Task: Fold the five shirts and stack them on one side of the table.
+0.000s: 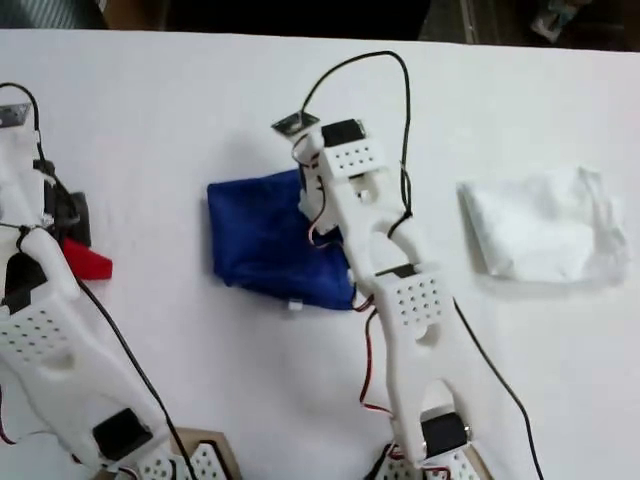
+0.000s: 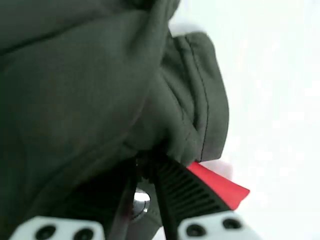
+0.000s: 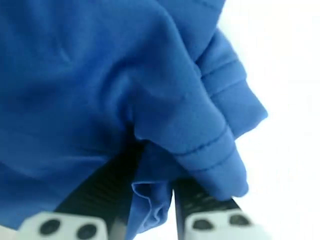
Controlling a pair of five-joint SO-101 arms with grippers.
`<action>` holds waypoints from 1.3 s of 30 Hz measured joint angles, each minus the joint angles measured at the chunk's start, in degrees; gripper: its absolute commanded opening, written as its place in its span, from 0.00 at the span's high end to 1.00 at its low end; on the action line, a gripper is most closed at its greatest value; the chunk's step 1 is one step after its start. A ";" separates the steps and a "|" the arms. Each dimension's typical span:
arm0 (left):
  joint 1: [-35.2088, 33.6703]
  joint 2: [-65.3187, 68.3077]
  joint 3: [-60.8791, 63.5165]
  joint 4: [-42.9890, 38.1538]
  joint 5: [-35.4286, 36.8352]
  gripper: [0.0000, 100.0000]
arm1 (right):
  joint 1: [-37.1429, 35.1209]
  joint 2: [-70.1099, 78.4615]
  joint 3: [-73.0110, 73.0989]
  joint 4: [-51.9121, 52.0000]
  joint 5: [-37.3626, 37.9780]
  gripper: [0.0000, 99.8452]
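The right claw is clamping a fold of the blue shirt, which is lying bunched mid-desk. A small white tag is showing at its near edge, the print too small to read. The left claw is gripping a dark shirt. A white shirt is lying folded, well apart on the right.

1. Mid shirt lies on table centre; right gripper at its right edge, cloth betw. fingers.
2. 2nd shirt lies well to its right.
3. Left gripper at table's left edge, pinching 3rd shirt.
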 measured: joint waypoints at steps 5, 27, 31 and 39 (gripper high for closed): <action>0.70 0.00 -0.62 0.35 0.26 0.97 | 0.26 -6.33 0.97 0.79 0.00 0.98; 2.73 0.00 -0.79 0.35 0.26 0.97 | 18.90 -49.05 27.25 1.32 23.38 0.98; 2.90 0.00 -0.79 0.35 0.26 0.97 | 23.47 -49.14 27.34 0.62 25.76 0.98; 3.69 0.00 -0.79 0.35 0.26 0.97 | 30.24 -49.14 26.11 0.00 29.80 0.98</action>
